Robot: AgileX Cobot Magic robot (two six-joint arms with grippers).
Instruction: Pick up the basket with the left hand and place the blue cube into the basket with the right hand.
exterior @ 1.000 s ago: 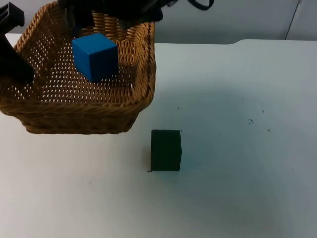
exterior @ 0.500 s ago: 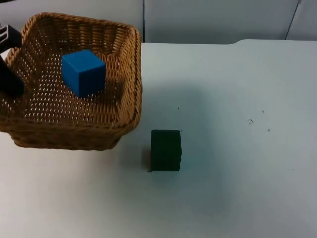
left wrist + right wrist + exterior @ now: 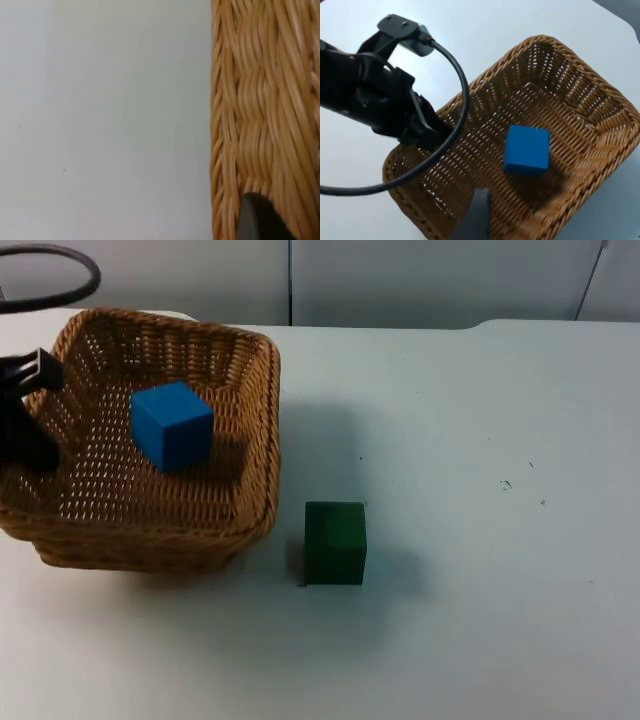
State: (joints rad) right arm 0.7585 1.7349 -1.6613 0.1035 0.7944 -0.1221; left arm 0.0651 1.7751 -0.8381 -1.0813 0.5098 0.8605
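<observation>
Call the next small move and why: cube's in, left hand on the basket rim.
Probably set the basket down and release. The blue cube already lies inside it, and the left hand grips its rim. The right hand looks down on the basket from above. The green cube stands close beside it, so lower straight.

even, diffuse light keeps the white table (image 3: 480, 440) bright without hard glare. the basket (image 3: 250, 440) throws a soft shadow to its right, and the green cube (image 3: 335, 542) a faint one around its base. in the left wrist view the wicker (image 3: 260, 100) looks fairly sharp and in focus.
</observation>
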